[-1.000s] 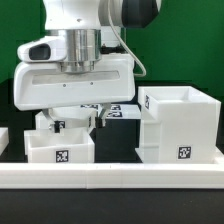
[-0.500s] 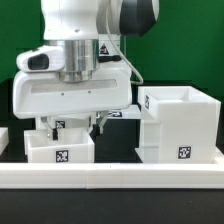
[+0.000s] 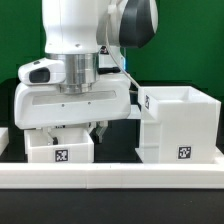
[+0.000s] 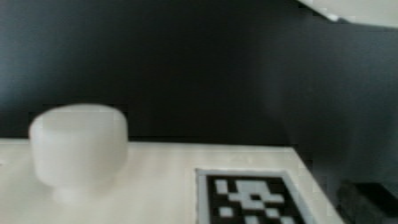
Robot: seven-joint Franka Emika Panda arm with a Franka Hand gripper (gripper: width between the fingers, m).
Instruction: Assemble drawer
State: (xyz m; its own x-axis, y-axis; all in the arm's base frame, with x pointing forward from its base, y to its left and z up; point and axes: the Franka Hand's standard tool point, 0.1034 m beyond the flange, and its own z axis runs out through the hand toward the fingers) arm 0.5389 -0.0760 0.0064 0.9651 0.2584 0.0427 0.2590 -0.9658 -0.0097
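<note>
Gripper: my gripper (image 3: 77, 131) hangs straight down with the fingers (image 3: 98, 130) spread well apart, pinching nothing.
Tray: the small open-top tray (image 3: 40, 150) sits directly under me, and my fingertips are about level with its rim. I cannot tell whether they touch it.
Tray contents: the opening shows below my hand's white body, but the floor is hidden from the exterior view.
Tray front: a black-and-white tag (image 3: 62, 156) faces the camera.
Wrist camera: a blurred white knob (image 4: 77, 145) stands up from a white surface just below me, with a square tag (image 4: 249, 200) beside it (too soft to read).
Housing: the tall cube-like housing (image 3: 175, 130) stands just beside me, on the exterior view's right. It is upright with its open top up and very close to the tray.
Housing contents: only its own white inner walls show.
Housing front: it carries a tag (image 3: 184, 153) low down.
Border rail: the long low rail (image 3: 120, 175) runs in front of both containers, on the camera side of me.
Change over the last second: I have come down. Earlier the tray's rear wall and rim showed clear under my hand, and now my hand sits close over them. The tray and housing lie where they were.
</note>
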